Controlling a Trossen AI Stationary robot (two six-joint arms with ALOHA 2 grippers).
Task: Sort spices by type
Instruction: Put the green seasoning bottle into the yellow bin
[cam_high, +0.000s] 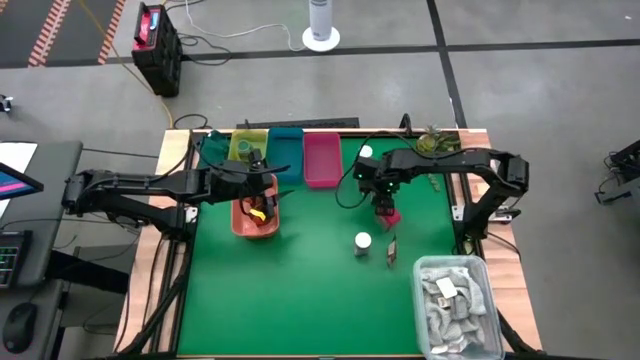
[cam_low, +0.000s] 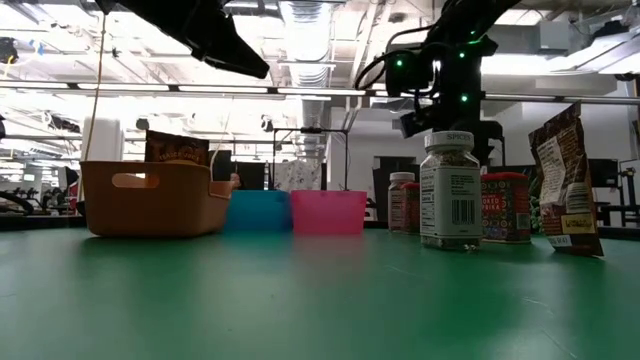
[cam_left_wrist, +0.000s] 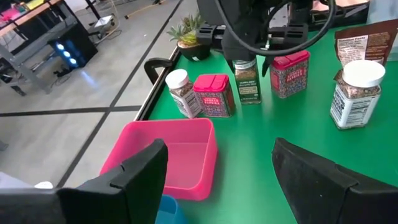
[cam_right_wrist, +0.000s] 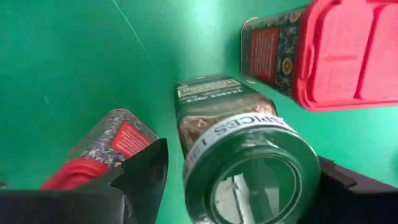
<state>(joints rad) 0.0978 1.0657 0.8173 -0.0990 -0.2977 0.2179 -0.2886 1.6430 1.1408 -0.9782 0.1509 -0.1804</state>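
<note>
Here, both wrist views show the right gripper (cam_right_wrist: 233, 180), jaws apart, straddling the green-capped glass spice jar (cam_right_wrist: 239, 158), its band reading "SPICES", upright on the green worktop (cam_right_wrist: 74, 56). The left gripper (cam_left_wrist: 217, 180), jaws apart and empty, hovers by the orange basket.

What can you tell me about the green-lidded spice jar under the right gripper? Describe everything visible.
The green-lidded spice jar is a small clear jar with a dark green cap, a printed band around the neck, a green label and brownish contents. It stands upright on the green table between two red-lidded tins. The right gripper is open, one finger on each side; contact cannot be told.
</note>
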